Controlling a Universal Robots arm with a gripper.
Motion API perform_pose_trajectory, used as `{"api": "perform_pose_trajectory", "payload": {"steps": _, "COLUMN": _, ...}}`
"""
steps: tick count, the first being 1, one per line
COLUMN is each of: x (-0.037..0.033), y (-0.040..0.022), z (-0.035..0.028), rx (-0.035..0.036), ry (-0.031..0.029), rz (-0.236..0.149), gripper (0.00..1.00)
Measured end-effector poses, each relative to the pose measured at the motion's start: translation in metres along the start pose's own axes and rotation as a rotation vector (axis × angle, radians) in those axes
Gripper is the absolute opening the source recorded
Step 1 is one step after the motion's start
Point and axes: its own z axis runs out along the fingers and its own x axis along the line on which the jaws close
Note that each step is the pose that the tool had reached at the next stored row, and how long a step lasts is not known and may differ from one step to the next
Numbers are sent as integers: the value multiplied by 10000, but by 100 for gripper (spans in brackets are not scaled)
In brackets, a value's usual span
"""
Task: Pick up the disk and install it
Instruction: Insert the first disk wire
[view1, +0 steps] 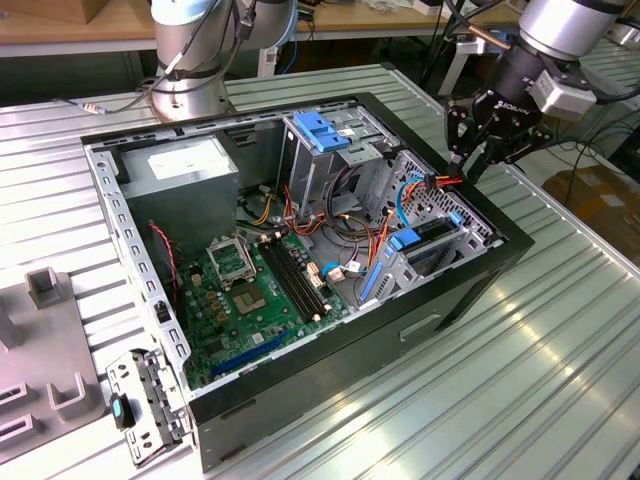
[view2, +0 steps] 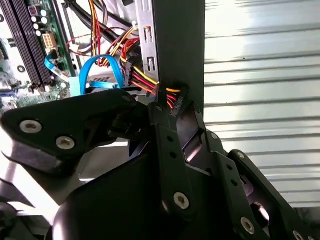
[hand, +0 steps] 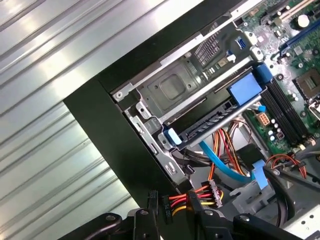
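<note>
A: Disk (hand: 210, 120) sits in the lower bay of the case (view1: 480, 270), blue rail tabs showing. Tool (view1: 478, 152) hovers over the case's corner, fingers part open around the power plug (hand: 167, 205) on the red-yellow wires.

B: Risk, I'd say: wires snag the bay edge, plug skews in grip.

Silver arm (view1: 565, 25), black screwed hand (view1: 483, 150)

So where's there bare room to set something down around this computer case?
The ribbed metal table is bare on the exterior view's right of the open case, below the gripper. Inside is crowded: motherboard, cables, drive cage. A grey fixture fills the left.
</note>
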Motion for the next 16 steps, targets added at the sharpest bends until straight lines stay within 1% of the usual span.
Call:
{"api": "perform_pose_trajectory", "payload": {"steps": 3, "x": 10, "y": -6, "z": 10, "rx": -17, "ry": -7, "rz": -682, "gripper": 36}}
{"api": "perform_pose_trajectory", "payload": {"steps": 4, "x": 15, "y": -11, "z": 12, "rx": -19, "ry": -8, "rz": -764, "gripper": 36}}
{"api": "perform_pose_trajectory", "payload": {"steps": 6, "x": 25, "y": -24, "z": 14, "rx": -23, "ry": -8, "rz": -850, "gripper": 36}}
{"api": "perform_pose_trajectory", "payload": {"steps": 10, "x": 27, "y": -25, "z": 16, "rx": -22, "ry": -10, "rz": -868, "gripper": 36}}
{"api": "perform_pose_trajectory", "payload": {"steps": 11, "x": 27, "y": -26, "z": 17, "rx": -20, "ry": -10, "rz": -867, "gripper": 35}}
{"api": "perform_pose_trajectory", "payload": {"steps": 13, "x": 29, "y": -23, "z": 17, "rx": -19, "ry": -11, "rz": -868, "gripper": 22}}
{"api": "perform_pose_trajectory", "payload": {"steps": 15, "x": 29, "y": -23, "z": 14, "rx": -19, "ry": -11, "rz": -867, "gripper": 22}}
{"api": "perform_pose_trajectory", "payload": {"steps": 16, "x": 29, "y": -23, "z": 0, "rx": -20, "ry": -11, "rz": -845, "gripper": 17}}
